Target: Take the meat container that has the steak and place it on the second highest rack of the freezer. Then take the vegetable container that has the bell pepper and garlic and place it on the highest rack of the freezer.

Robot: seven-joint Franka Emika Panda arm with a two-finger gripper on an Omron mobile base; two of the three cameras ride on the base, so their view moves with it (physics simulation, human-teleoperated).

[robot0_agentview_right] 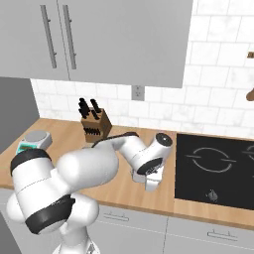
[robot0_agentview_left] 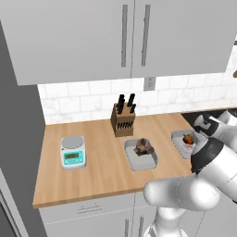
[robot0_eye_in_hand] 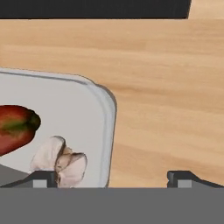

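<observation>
The meat container [robot0_agentview_left: 140, 159], a grey tray holding the dark brown steak [robot0_agentview_left: 143, 147], sits mid-counter. To its right is the vegetable container [robot0_agentview_left: 178, 139] with the red bell pepper [robot0_agentview_left: 187, 138] and pale garlic [robot0_agentview_left: 187, 148]. In the hand view my gripper [robot0_eye_in_hand: 113, 178] is open and empty, just above this container's rim [robot0_eye_in_hand: 107, 113]. One fingertip is over the tray beside the garlic [robot0_eye_in_hand: 61, 159], the other over bare counter. The bell pepper [robot0_eye_in_hand: 15, 127] lies further inside. My hand [robot0_agentview_right: 151, 181] points down at the counter. The freezer and its racks are out of view.
A knife block [robot0_agentview_left: 123, 118] stands at the back of the wooden counter and a teal kitchen scale [robot0_agentview_left: 73, 152] at the left. A black cooktop [robot0_agentview_right: 218, 168] lies right of the containers. Wall cabinets [robot0_agentview_left: 125, 37] hang overhead. My own arm [robot0_agentview_left: 203, 180] hides the counter's front right.
</observation>
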